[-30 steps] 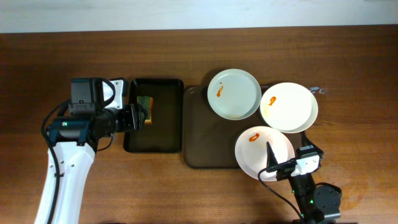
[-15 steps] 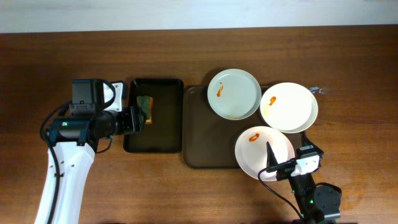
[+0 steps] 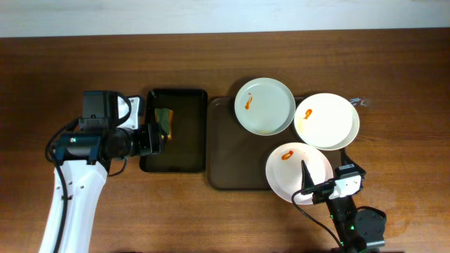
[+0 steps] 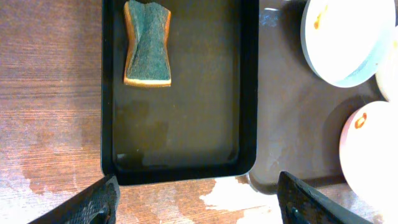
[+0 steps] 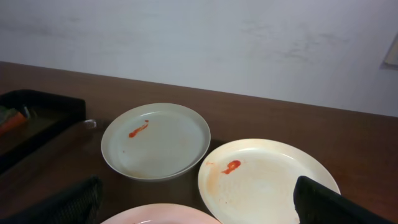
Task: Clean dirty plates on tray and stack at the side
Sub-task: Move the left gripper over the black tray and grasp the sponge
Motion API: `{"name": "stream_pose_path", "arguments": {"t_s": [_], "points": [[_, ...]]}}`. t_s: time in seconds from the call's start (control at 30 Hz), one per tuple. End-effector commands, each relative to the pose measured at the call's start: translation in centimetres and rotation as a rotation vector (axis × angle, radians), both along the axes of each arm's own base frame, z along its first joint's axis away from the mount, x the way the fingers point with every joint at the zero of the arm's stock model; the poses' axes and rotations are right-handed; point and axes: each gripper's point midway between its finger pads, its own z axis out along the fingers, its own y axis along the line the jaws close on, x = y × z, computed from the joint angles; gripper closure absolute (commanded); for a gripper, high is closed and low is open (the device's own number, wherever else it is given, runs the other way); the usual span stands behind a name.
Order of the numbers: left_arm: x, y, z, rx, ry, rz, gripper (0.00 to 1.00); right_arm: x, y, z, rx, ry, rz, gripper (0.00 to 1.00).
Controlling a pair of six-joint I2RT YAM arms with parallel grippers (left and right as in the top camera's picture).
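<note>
A: Since a sec ago, L arm's edged slightly toward the near side, and the sponge (image 4: 148,43) shows about the same from overhead. L gripper (image 4: 198,180) jaws have spread wider too, nothing btwn them.

B: R gripper (image 5: 198,186)?

A: Hasn't budged. Wide open, empty, one finger over the near plate (image 3: 292,172).

B: Where are the plates?

A: All 3 on the middle and right part of the brown tray (image 3: 228,154), each w/ a red smear, none wiped. Far plate (image 3: 264,105) pokes past the far rim, right-hand plate (image 3: 327,121) hides the right end, and the near plate overhangs the near rim. Far & right-hand ones are touching or overlapped, can't tell which.

B: Risks?

A: Sponge lies just beside the black tray's left wall. Coming down there, a finger could catch the rim & shove the whole tray, or pinch only an edge & drop it. Sponge looks twisted, so the grip may slip. Later, pressing a wipe on an overhanging plate could tip it, prob the near one. A careless R move could flick it too.

B: Room?

A: Plenty. Bare table (image 3: 105,63) left of the black tray & along the far side. Left end of the brown tray is bare. The 2 trays nearly butt together, so no working gap btwn them. Open wood right of the plates for a stack.
</note>
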Motion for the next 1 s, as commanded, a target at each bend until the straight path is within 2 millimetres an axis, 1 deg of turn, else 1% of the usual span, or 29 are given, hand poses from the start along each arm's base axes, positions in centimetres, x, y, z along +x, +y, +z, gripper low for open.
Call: {"name": "stream_pose_path", "arguments": {"t_s": [0.0,0.03,0.1,0.13,0.7,0.8,0.83,0.87,0.9,0.93,0.97], "points": [[0.1,0.0,0.4,0.008,-0.003,-0.005,0.18,-0.1,0.3,-0.2,0.000,0.002,0.014,0.02],[0.0,0.0,0.4,0.009,-0.001,-0.005,0.13,-0.1,0.3,-0.2,0.000,0.002,0.014,0.02],[0.0,0.0,0.4,0.009,-0.001,-0.005,0.09,-0.1,0.3,-0.2,0.000,0.002,0.014,0.02],[0.0,0.0,0.4,0.009,-0.001,-0.005,0.09,-0.1,0.3,-0.2,0.000,0.002,0.014,0.02],[0.2,0.0,0.4,0.009,-0.008,-0.004,0.09,-0.1,0.3,-0.2,0.000,0.002,0.014,0.02],[0.4,0.5,0.4,0.032,-0.016,0.008,0.09,-0.1,0.3,-0.2,0.000,0.002,0.014,0.02],[0.5,0.4,0.5,0.032,-0.020,0.008,0.16,-0.1,0.3,-0.2,0.000,0.002,0.014,0.02],[0.7,0.4,0.5,0.016,-0.019,0.036,0.46,-0.1,0.3,-0.2,0.000,0.002,0.014,0.01],[0.8,0.2,0.6,0.014,-0.023,0.034,0.66,-0.1,0.3,-0.2,0.000,0.002,0.014,0.02],[0.8,-0.1,0.6,0.013,-0.023,0.025,0.82,-0.1,0.3,-0.2,0.000,0.002,0.014,0.02],[0.7,-0.7,0.5,0.014,-0.020,0.006,0.91,-0.1,0.3,-0.2,0.000,0.002,0.014,0.02]]}}
